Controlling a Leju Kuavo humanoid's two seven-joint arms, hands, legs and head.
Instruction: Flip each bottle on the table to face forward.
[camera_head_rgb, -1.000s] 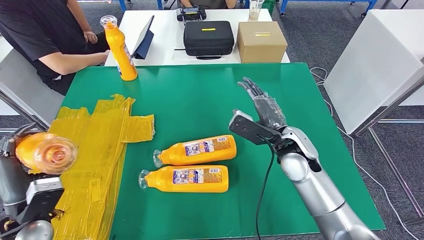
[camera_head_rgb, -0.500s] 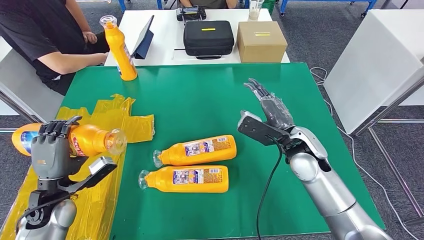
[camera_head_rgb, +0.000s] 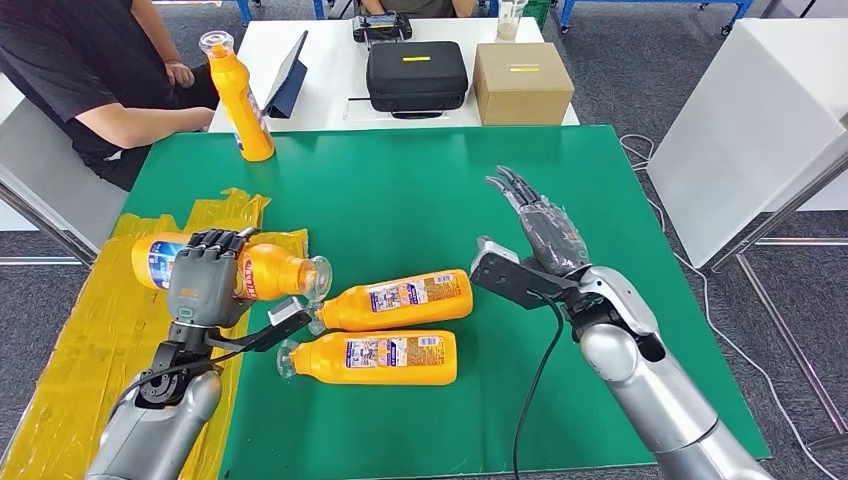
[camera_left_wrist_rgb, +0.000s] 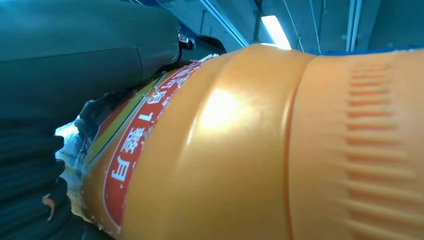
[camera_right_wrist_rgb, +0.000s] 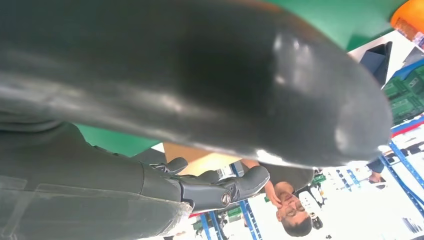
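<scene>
My left hand (camera_head_rgb: 206, 278) grips an orange bottle (camera_head_rgb: 268, 272) held sideways over the table's left part, its clear cap pointing right; in the left wrist view that bottle (camera_left_wrist_rgb: 260, 150) looms close with a red label. Two more orange bottles lie on the green table (camera_head_rgb: 400, 190) with labels up and caps to the left: the farther lying bottle (camera_head_rgb: 400, 298) and the nearer lying bottle (camera_head_rgb: 375, 357). A fourth bottle (camera_head_rgb: 240, 95) stands upright at the far left corner. My right hand (camera_head_rgb: 535, 220) hovers open, fingers stretched, right of the lying bottles; its fingers (camera_right_wrist_rgb: 215, 192) hold nothing.
Crumpled yellow plastic sheet (camera_head_rgb: 120, 330) covers the table's left side. A seated person (camera_head_rgb: 90, 70) is at the far left. A white table behind carries a black case (camera_head_rgb: 417, 75), a cardboard box (camera_head_rgb: 522, 82) and a tablet (camera_head_rgb: 288, 72). A black cable (camera_head_rgb: 528, 400) hangs near my right arm.
My left hand has carried its bottle down and rightward from the left edge to just left of the lying bottles, cap now pointing right. My right hand shifted slightly right.
</scene>
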